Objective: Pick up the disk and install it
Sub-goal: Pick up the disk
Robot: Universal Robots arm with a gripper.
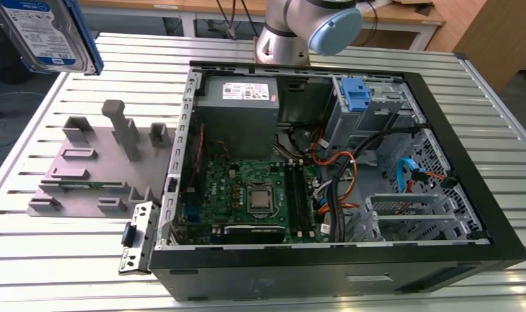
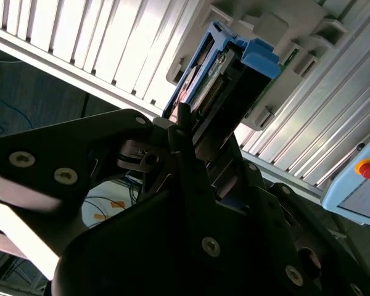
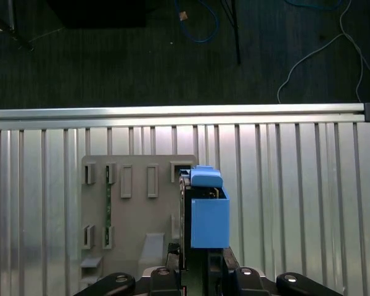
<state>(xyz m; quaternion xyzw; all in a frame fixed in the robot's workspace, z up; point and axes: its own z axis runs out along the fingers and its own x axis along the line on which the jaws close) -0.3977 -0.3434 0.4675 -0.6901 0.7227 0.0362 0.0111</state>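
The disk [image 1: 50, 32], silver-grey with a white-and-blue label and blue rails, hangs in the air at the exterior view's upper left, above the far corner of the slatted table. In both wrist views my gripper [image 3: 197, 266] [image 2: 200, 132] is shut on the disk [image 3: 206, 216] [image 2: 225, 74], which stands on edge between the black fingers with its blue bracket outermost. The grey holder plate [image 3: 135, 209] [image 1: 98, 162] lies below it. The open computer case [image 1: 471, 195] sits to the exterior view's right of the plate.
Inside the case are a green motherboard [image 1: 245, 195], a grey power-supply box [image 1: 241, 97], an upright blue latch [image 1: 354, 94] on the drive cage, and loose cables [image 1: 350, 162]. A detached bracket [image 1: 134, 237] lies by the case's front corner. The arm's base [image 1: 285, 32] stands behind.
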